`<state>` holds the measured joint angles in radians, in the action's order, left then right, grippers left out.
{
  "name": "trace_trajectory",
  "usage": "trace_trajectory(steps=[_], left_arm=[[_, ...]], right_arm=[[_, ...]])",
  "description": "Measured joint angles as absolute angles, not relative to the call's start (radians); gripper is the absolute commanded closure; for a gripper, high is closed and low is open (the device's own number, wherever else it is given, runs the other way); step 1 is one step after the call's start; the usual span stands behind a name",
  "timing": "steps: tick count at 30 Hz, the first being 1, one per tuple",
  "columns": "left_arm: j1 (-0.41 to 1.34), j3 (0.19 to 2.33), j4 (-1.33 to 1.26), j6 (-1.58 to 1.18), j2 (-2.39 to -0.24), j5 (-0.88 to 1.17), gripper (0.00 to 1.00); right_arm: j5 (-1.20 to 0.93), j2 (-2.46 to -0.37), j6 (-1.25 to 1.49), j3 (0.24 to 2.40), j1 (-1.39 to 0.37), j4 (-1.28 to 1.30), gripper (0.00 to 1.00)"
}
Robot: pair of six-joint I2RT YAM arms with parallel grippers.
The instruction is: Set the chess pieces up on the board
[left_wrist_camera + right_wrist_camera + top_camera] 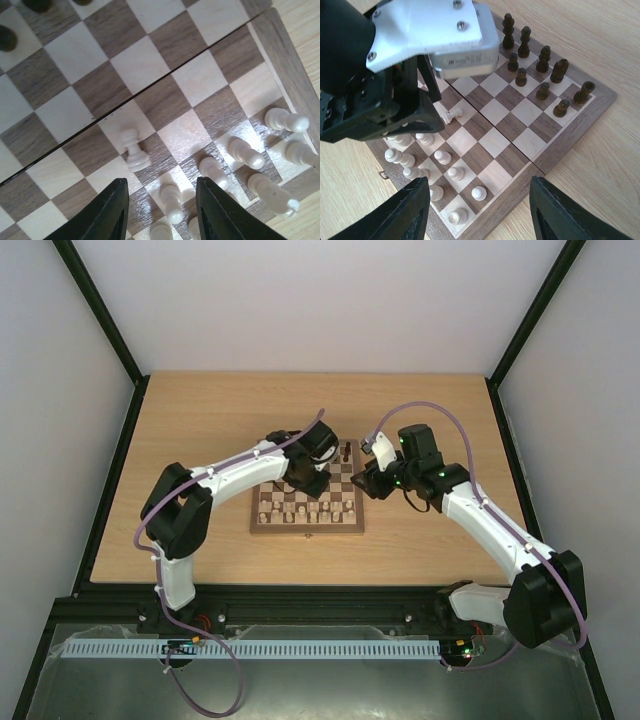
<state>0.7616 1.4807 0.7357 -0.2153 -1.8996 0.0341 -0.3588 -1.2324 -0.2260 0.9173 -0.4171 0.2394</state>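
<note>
Between the crowded cream pieces (pixel 427 167) and the dark pieces (pixel 540 67), the board's (pixel 495 142) middle rows are bare, save 1 lone cream pawn (pixel 134 150). The left arm (pixel 435 30) hangs over the lane's left half, with the left pincer (pixel 161 181) spread just short of that pawn. Bare bench (pixel 440 415) surrounds the board.

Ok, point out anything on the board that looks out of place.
One pale pawn looks tipped on its side. It lies alone, ahead of the other pale pieces, which seem upright, and just in front of the open left hand.
</note>
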Motion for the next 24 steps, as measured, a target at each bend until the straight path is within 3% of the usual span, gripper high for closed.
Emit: trace_trajectory(steps=[15, 24], left_arm=[[0.758, 1.488, 0.755, -0.308, -1.935, 0.007, 0.61], [0.758, 1.488, 0.755, -0.328, -1.998, -0.016, 0.68]], right_arm=[[-0.358, -1.232, -0.228, 0.911, -0.417, 0.239, 0.44], [-0.358, -1.232, -0.236, 0.909, -0.417, 0.239, 0.44]])
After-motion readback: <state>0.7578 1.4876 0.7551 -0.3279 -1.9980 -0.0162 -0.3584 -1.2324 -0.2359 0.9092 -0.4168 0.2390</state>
